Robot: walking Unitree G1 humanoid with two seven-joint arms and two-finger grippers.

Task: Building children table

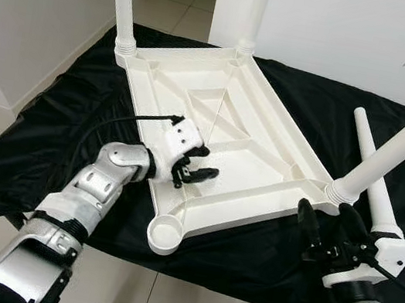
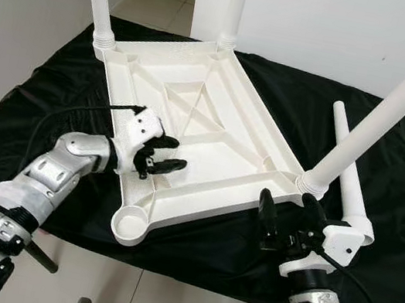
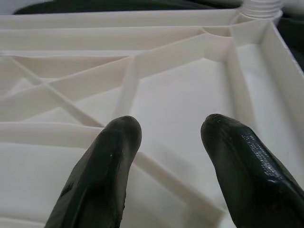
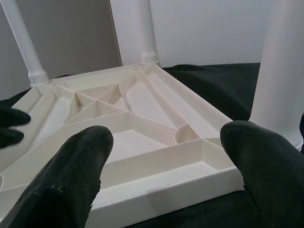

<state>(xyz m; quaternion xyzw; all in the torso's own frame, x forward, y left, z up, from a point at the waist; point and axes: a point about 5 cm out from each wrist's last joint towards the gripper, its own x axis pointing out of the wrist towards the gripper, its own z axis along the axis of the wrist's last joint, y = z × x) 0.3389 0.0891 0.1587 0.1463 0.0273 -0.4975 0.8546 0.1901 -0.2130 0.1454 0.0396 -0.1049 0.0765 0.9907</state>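
Lying upside down on the black cloth [image 1: 49, 132], the tabletop [image 1: 264, 158] carries three legs; the near socket [image 1: 165, 233] is vacant. Left pincer [image 1: 199, 163] hovers parted over its ribs, right pincer [image 1: 329, 221] wide at the near edge. Next, I judge, fetch the loose leg [image 1: 372, 170] beside it.

head stereo: high, looking down | wrists: close, low | shared: upturned white table [image 1: 221, 135]

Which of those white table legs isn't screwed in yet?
The loose leg lying flat on the black cloth, on the robot's right beside the upturned tabletop. The other three stand upright in its corner sockets.
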